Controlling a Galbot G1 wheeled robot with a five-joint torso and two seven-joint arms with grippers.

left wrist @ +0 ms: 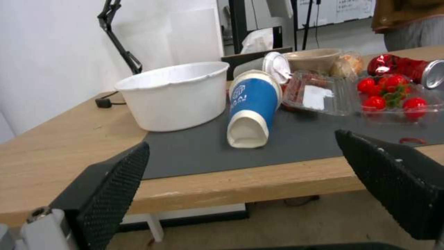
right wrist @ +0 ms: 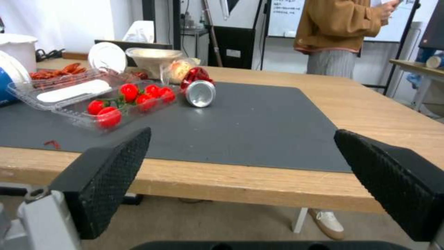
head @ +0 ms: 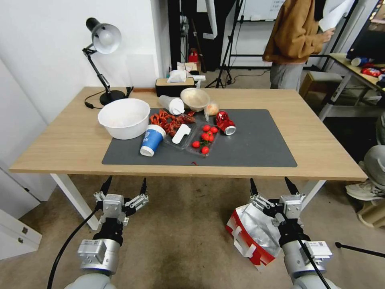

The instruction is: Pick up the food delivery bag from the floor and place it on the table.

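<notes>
Right gripper (head: 272,185): fingers spread wide, empty, above food delivery bag (head: 250,233) | bag: on floor (head: 184,233) before tabletop (head: 313,144), foil mouth open | left gripper (head: 123,185): fingers spread, empty | advice: descend, pinch strap handle, lift clear of tabletop edge.

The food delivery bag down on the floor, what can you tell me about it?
The food delivery bag is boxy, white outside with a red side panel and white strap handles. Its open mouth shows crinkled, shiny silver foil lining. It sits tilted on the beige floor just short of the table, partly behind the right end effector, whose fingers are spread.
</notes>
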